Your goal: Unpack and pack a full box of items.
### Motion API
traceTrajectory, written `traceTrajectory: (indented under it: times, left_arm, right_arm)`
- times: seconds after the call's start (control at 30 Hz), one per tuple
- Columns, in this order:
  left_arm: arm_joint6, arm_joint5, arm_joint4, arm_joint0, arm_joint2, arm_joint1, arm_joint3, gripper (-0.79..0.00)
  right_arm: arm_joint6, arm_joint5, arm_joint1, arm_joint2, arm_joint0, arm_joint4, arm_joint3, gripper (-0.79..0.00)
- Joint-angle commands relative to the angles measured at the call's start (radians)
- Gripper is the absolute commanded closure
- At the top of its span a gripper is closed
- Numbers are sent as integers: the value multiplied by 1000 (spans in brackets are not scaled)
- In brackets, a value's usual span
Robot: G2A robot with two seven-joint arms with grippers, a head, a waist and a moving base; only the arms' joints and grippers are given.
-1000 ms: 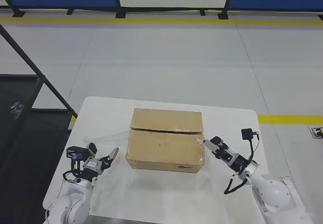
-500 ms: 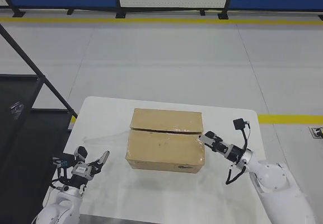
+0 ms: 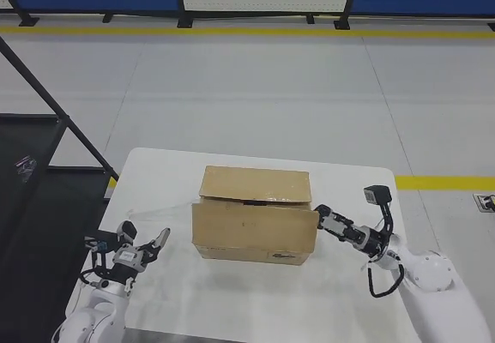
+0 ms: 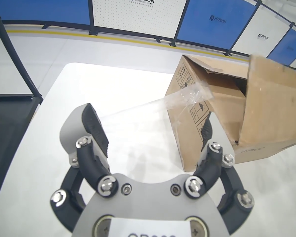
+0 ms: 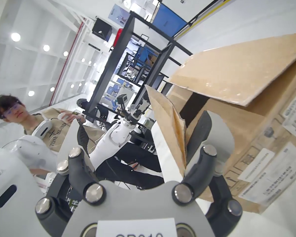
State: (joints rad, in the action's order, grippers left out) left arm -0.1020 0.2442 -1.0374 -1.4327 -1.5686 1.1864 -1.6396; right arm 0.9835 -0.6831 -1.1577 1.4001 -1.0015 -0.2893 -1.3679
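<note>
Bright even indoor light, round ceiling lamps (image 5: 15, 36), glare on white table (image 4: 88, 87), wrist-view edges bowed

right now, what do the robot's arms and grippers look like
White rounded shells cover the left arm and right arm. The left gripper and right gripper match: silver base plate with a white label, black linkages with screws, grey fingers with black ribbed pads. A black cable loops beside the right wrist.
</note>
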Motion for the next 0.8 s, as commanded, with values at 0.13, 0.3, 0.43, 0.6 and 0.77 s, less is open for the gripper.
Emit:
traceTrajectory:
  times: [0.13, 0.3, 0.43, 0.6, 0.77]
  left_arm:
    - [-54, 16, 7, -13, -4, 2, -21, -785]
    - [-82, 67, 0, -36, -12, -1, -49, -785]
    - [-113, 99, 5, -55, -17, -1, -73, -785]
    - [-112, 162, -16, -80, -28, -6, -103, -785]
    - [-105, 218, -61, -97, -38, -11, -114, -785]
  right_arm:
    - [87, -54, 18, 36, -70, -41, -110, -785]
    - [87, -67, 36, 44, -136, 19, -238, -785]
    - [73, -81, 57, 28, -183, 108, -334, -785]
    - [64, -89, 87, 3, -213, 210, -383, -785]
    - [61, -93, 102, -27, -218, 288, -375, -785]
